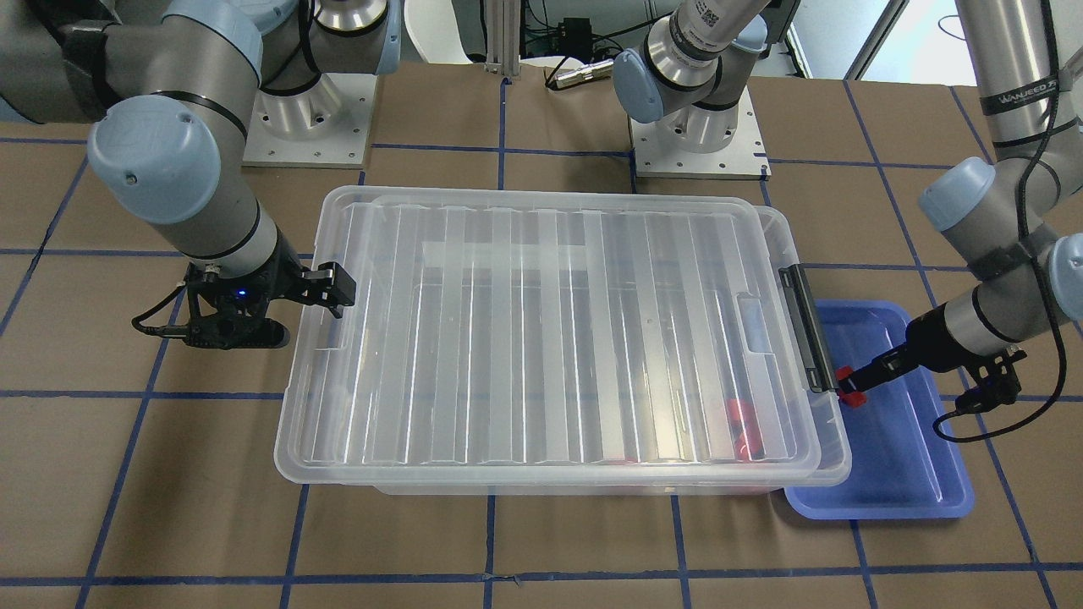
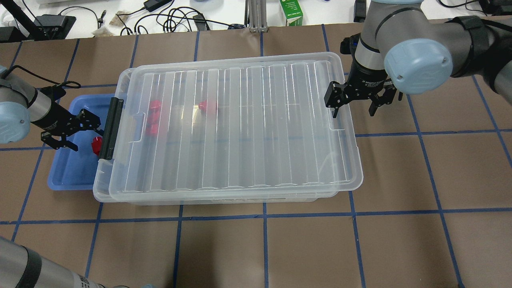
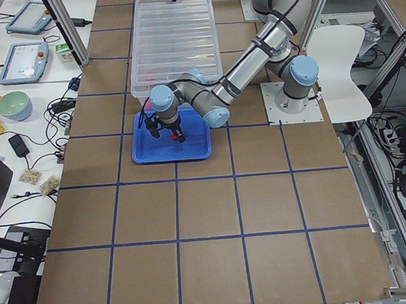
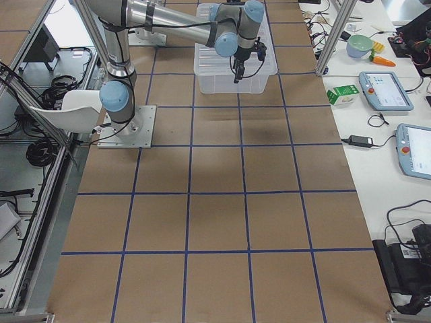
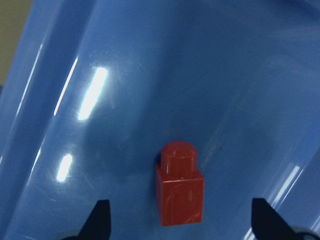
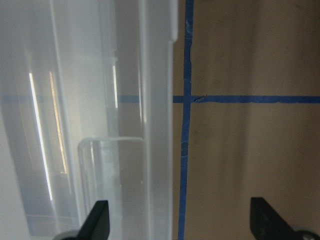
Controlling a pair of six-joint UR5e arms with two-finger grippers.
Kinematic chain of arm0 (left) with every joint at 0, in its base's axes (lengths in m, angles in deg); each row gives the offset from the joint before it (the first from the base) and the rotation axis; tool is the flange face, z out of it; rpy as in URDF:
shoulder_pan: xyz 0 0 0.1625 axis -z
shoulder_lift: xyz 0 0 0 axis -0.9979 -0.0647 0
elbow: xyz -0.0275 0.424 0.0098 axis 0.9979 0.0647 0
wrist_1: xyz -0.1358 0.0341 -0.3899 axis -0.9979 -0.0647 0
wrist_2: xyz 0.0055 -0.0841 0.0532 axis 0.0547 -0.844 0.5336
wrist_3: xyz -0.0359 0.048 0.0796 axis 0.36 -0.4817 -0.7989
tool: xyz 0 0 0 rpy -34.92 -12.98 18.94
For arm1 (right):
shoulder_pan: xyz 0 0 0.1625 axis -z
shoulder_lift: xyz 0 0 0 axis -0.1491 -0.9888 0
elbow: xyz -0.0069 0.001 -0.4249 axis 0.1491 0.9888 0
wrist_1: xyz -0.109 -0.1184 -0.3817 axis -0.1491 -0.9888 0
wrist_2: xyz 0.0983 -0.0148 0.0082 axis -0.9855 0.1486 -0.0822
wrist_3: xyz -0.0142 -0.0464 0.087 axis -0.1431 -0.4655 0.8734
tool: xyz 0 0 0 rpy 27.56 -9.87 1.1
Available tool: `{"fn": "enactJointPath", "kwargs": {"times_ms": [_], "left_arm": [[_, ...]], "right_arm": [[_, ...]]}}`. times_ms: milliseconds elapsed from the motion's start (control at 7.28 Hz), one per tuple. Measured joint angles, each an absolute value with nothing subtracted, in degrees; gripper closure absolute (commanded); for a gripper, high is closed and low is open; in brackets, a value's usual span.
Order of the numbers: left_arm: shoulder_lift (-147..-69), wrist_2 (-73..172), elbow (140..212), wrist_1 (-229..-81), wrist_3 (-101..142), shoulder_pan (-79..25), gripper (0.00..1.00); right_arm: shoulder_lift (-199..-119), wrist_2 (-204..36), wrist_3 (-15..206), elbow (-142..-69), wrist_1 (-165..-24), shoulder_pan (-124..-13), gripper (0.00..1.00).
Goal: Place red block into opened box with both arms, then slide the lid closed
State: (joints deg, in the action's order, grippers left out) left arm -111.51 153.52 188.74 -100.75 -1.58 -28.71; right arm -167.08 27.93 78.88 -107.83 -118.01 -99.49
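A small red block point(image 5: 180, 186) lies on the floor of a shallow blue tray point(image 5: 125, 75), stub pointing away. My left gripper point(image 5: 181, 216) hangs open just above it, one finger on each side, not touching; the same block point(image 2: 96, 145) sits beside the box's black latch bar point(image 2: 110, 128). The clear box point(image 2: 105, 188) has the ribbed lid point(image 2: 240, 124) lying over nearly all of it. Three red blocks point(image 2: 154, 107) show blurred through the lid. At the lid's opposite short end my right gripper point(image 2: 352, 105) is open, near the recessed handle point(image 6: 110, 175).
The blue tray point(image 1: 914, 474) is tucked against the box's latch end, partly under its rim. Both arm bases point(image 1: 698, 144) stand behind the box. Cables and a green carton point(image 2: 291, 12) lie beyond the table's edge opposite the arm bases. Brown table with blue tape grid point(image 2: 304, 248) surrounds the box.
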Motion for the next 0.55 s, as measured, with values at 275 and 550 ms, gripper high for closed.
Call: {"fn": "enactJointPath", "kwargs": {"times_ms": [275, 550], "left_arm": [[-112.7, 153.6, 188.7, -100.7, -1.6, -28.7, 0.00], [-113.2, 153.6, 188.7, -100.7, -1.4, -28.7, 0.00]], "right_arm": [[-166.9, 28.1, 78.3, -107.9, -118.8, -99.4, 0.00], [-166.8, 28.3, 77.5, -108.0, -119.0, -99.3, 0.00]]}}
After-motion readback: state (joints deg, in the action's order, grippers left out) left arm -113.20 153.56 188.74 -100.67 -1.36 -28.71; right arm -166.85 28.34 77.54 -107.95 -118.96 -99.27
